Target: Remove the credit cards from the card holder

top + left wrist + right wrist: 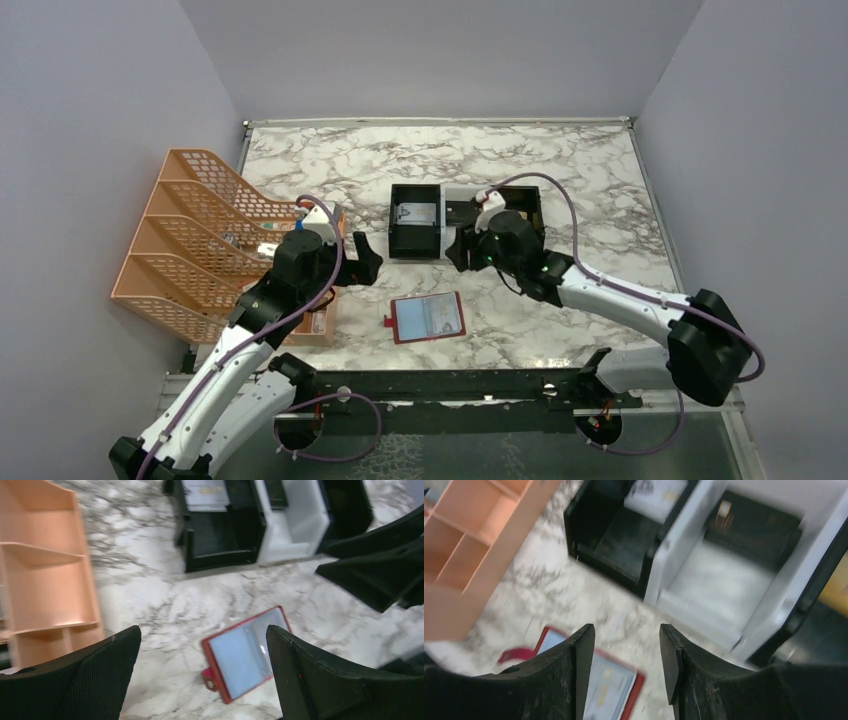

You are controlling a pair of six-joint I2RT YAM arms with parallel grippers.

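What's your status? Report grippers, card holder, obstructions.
Left gripper open, empty. Right gripper open, empty, by the tray. Card holder lies open on table, not held. Silvery card in tray. Nothing blocking.

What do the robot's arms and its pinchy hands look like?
The left arm and right arm are smooth white tubes joined by chunky black joints. A thin purple cable loops along each one. The left gripper and right gripper are all black, each with two wedge-shaped fingers that have rough, bumpy insides. I can't see any writing on them.
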